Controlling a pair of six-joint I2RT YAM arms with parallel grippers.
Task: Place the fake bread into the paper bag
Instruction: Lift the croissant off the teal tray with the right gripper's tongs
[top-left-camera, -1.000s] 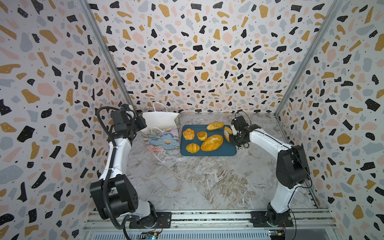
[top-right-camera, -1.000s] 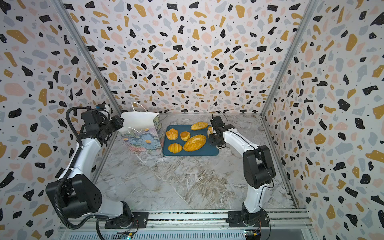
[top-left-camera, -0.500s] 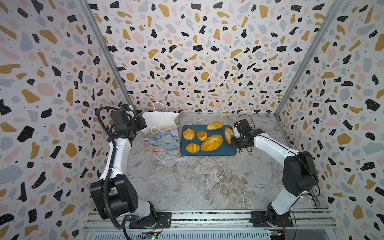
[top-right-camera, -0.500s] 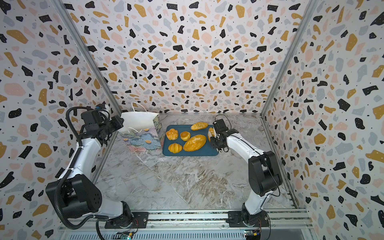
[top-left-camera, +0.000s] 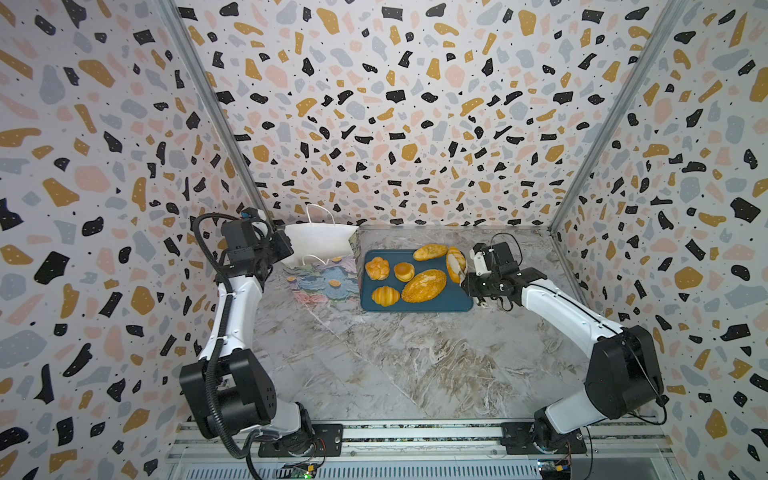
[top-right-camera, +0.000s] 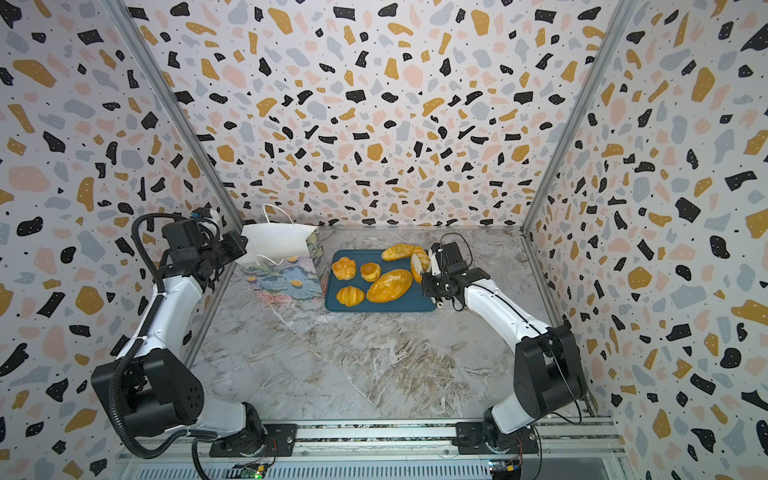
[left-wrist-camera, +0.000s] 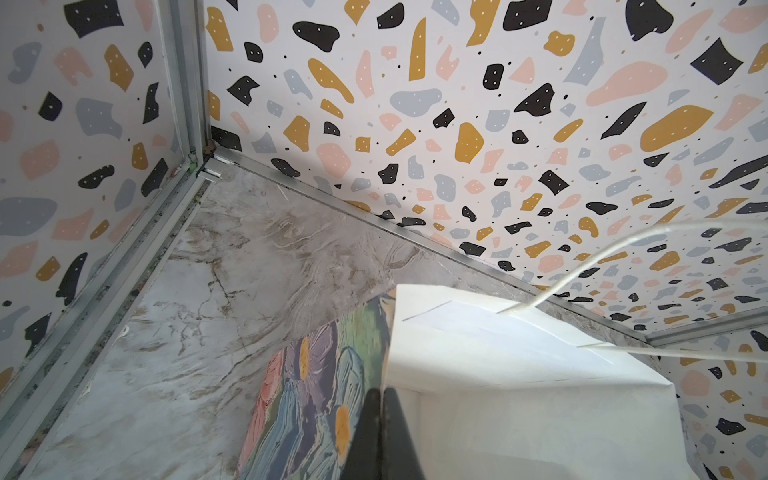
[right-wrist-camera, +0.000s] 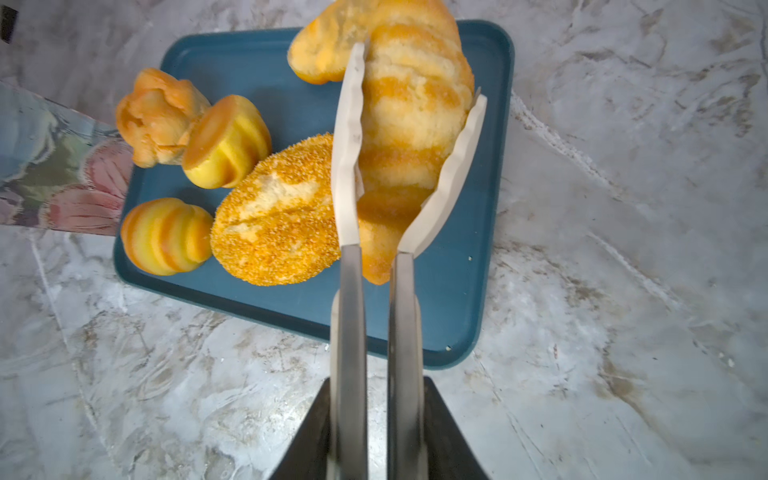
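One roll sits pinched in tongs that the right claw squeezes, at the far right of the tray; the left claw clamps the bag rim.

Twin workers: the left arm and right arm wear white shells between bulky black joints, on black base plates along a silver rail; a ribbed black hose trails the left.

The left arm reaches far-left, the left gripper pinched tight on the paper bag rim. The right arm stretches far from the right, the right gripper squeezing tongs.
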